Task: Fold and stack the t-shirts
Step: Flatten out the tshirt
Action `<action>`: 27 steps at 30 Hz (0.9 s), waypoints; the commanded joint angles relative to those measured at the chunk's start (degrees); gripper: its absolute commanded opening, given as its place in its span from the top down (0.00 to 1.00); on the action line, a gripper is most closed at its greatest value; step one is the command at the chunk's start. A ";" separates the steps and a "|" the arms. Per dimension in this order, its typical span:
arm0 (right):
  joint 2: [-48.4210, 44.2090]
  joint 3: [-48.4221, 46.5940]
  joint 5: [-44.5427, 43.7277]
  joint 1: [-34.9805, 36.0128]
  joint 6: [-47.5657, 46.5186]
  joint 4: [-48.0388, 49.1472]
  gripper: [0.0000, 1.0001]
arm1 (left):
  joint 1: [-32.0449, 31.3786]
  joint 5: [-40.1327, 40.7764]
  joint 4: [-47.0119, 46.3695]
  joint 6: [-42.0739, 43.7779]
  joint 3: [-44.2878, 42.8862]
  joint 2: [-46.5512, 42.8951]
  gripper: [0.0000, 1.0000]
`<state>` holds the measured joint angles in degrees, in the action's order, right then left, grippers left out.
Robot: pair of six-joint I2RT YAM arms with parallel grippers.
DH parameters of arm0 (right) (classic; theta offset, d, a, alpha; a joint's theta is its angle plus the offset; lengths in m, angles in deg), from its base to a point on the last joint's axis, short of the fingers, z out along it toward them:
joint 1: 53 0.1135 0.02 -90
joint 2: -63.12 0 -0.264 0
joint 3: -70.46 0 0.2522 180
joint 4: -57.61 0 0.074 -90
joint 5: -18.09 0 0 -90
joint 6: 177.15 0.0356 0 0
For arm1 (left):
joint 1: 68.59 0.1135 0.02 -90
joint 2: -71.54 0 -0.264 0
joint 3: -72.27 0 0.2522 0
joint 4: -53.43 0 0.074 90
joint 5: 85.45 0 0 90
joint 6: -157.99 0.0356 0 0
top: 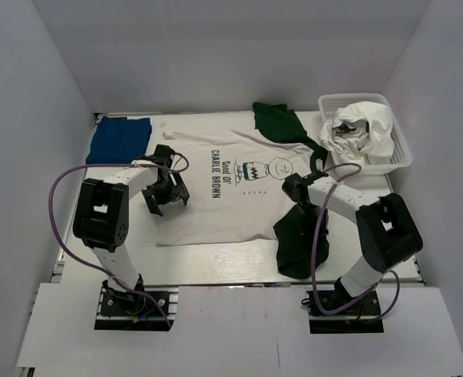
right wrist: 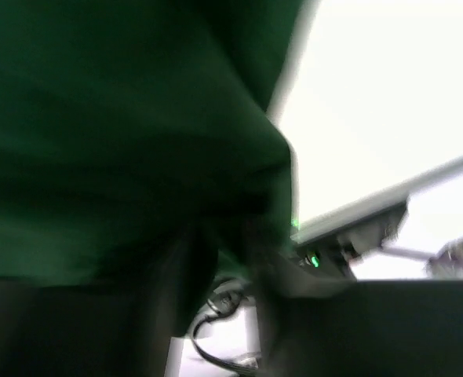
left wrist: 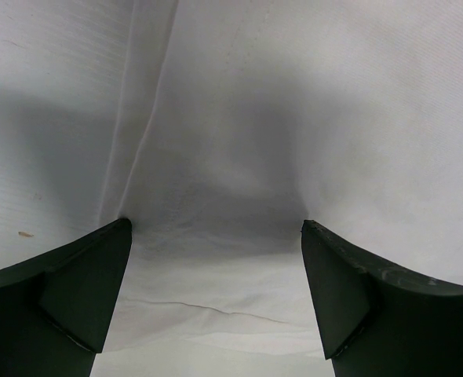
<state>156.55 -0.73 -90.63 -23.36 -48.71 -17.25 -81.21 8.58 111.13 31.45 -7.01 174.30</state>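
Observation:
The white t-shirt with the Charlie Brown print (top: 231,177) lies spread across the middle of the table. One dark green sleeve (top: 272,122) points to the far right, the other (top: 298,243) lies bunched at the near right. A blue t-shirt (top: 120,140) sits at the far left. My left gripper (top: 167,195) (left wrist: 216,224) stands wide open over the white shirt's left edge, with white cloth (left wrist: 231,118) and bare table beneath it. My right gripper (top: 297,188) (right wrist: 239,228) is at the near green sleeve (right wrist: 122,118). That view is blurred, so its grip is unclear.
A white basket (top: 400,145) holding crumpled white cloth stands at the far right. White walls close in the table on three sides. The table's near edge (top: 216,279) runs just beyond the arm bases.

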 commanded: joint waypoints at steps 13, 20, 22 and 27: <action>-30.93 9.45 21.01 -0.03 8.94 -14.22 0.56 | 0.67 0.89 -1.40 -0.29 0.39 0.86 0.01; -30.24 9.18 20.31 0.06 6.31 -13.61 0.10 | 0.67 1.42 -1.40 -0.29 -0.67 1.48 0.01; -30.15 8.13 18.98 -0.12 5.42 -10.56 0.10 | 0.67 2.47 -1.40 -0.29 -1.19 1.48 0.01; -29.10 5.41 15.73 -0.29 2.45 1.85 0.10 | 1.19 2.47 -0.79 -0.29 -1.72 1.48 0.01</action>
<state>126.67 8.26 -73.21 -23.42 -43.34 -24.18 -80.99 9.93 111.52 31.39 -7.75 175.07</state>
